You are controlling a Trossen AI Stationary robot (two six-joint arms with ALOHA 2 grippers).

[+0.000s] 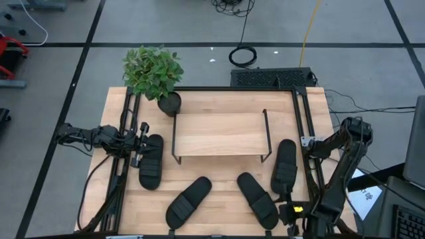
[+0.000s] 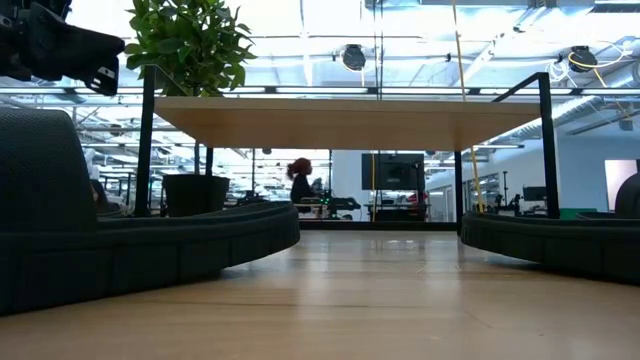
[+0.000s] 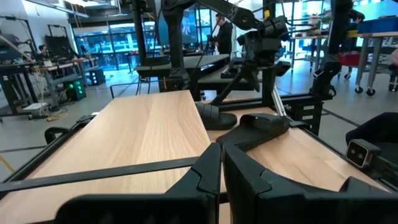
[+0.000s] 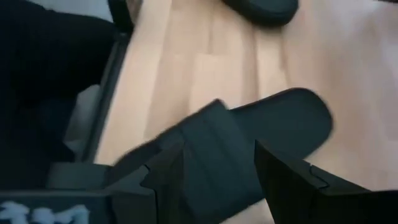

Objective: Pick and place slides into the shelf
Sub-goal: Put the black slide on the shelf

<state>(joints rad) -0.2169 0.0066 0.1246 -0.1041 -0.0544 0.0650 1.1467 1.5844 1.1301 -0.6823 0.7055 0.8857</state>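
Several black slides lie sole-down on the wooden table: one at the left (image 1: 151,161), one near the middle (image 1: 188,202), one at the near right (image 1: 257,199) and one at the right (image 1: 284,166). The shelf (image 1: 221,135), a light board on black wire legs, stands bare behind them. My right gripper (image 4: 217,174) is open and slants down over the near-right slide's ribbed strap (image 4: 211,140), a finger on either side above it. My left gripper (image 3: 219,168) is shut and level, hovering by the left slide's far end.
A potted plant (image 1: 154,72) stands at the shelf's far left corner. Black frame rails (image 1: 307,126) run along the table's sides and far edge. In the low view the nearest slides (image 2: 150,250) fill both sides, with the shelf board (image 2: 350,120) overhead.
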